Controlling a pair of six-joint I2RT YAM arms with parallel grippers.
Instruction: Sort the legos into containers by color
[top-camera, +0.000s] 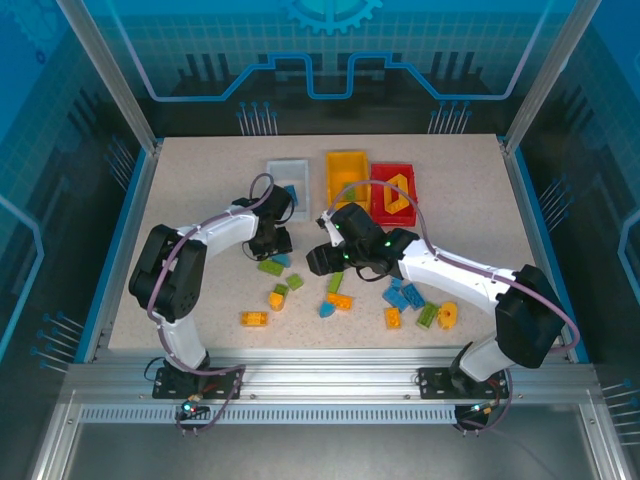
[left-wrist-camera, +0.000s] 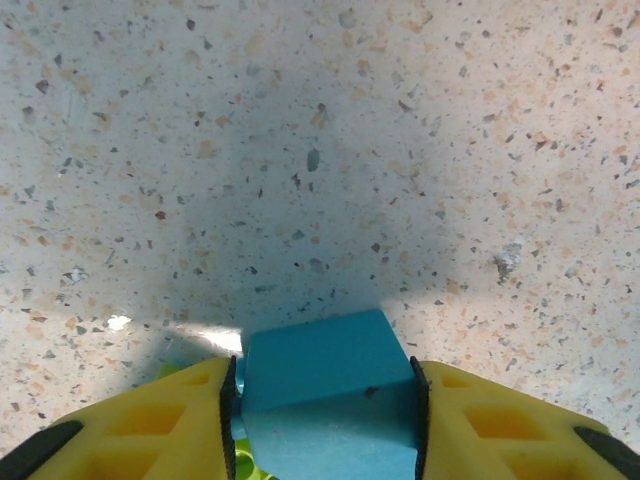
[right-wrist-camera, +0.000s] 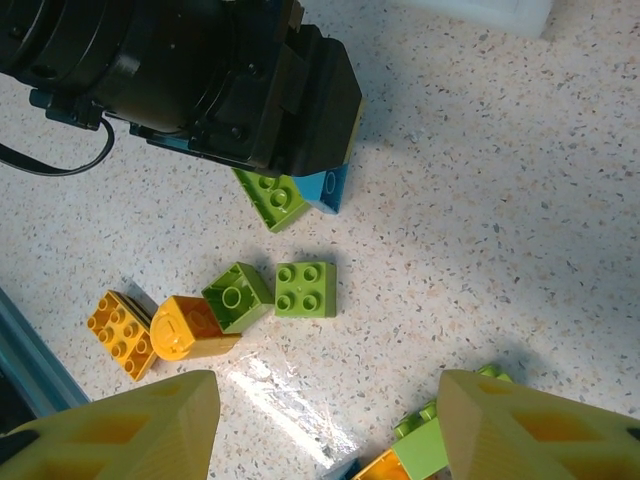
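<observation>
The blue brick (left-wrist-camera: 315, 360) sits squeezed between the 2 yellow fingers (left-wrist-camera: 150, 425) of the left gripper (left-wrist-camera: 323, 388), both pads pressed flat against its sides, low over the speckled table (left-wrist-camera: 320, 150). I cannot tell whether it rests on the surface or hangs clear of it. A green brick (right-wrist-camera: 270, 197) lies touching it, half under that gripper's black body. From above, this spot is just in front of the white bin (top-camera: 285, 162), which holds 1 blue piece (top-camera: 291, 192). The yellow bin (top-camera: 335, 165) stands to its right and the red bin (top-camera: 385, 168) beyond that, with a yellow frame piece (top-camera: 398, 190) inside. The right gripper (right-wrist-camera: 328, 400) hovers just right of the left one, its 2 fingertips (right-wrist-camera: 540, 430) spread wide with nothing between them. Below it I see a green 2x2 brick (right-wrist-camera: 305, 289), another green one (right-wrist-camera: 238, 296), an orange rounded piece (right-wrist-camera: 188, 330) and a yellow brick (right-wrist-camera: 120, 335). More blue, green and yellow legos (top-camera: 400, 293) lie scattered on the near right of the table.
</observation>
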